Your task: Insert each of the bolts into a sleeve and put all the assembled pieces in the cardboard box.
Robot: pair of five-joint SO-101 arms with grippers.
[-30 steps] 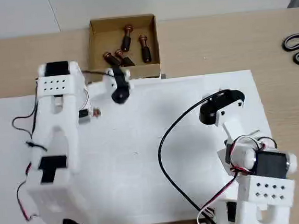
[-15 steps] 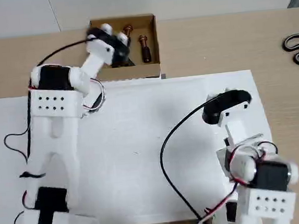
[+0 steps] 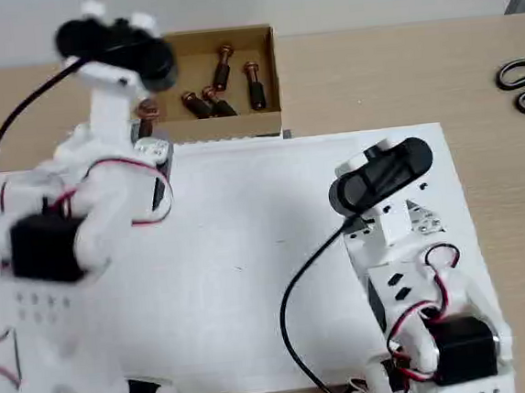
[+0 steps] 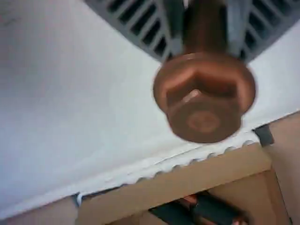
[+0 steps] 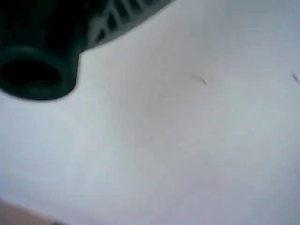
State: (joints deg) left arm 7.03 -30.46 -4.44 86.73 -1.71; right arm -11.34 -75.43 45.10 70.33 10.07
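One coppery hex-flanged bolt (image 4: 204, 96) in left jaws, black tubular sleeve (image 5: 42, 37) in right.

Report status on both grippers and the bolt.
Left gripper shut on bolt, near cardboard box. Right gripper shut on sleeve, over white sheet. Assembled pieces lie in box.

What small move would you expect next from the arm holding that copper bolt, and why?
Probably the left gripper carries its copper-coloured hexagonal-headed bolt toward the black tubular sleeve in the right gripper: the bolt looks bare, so boxing it seems premature.
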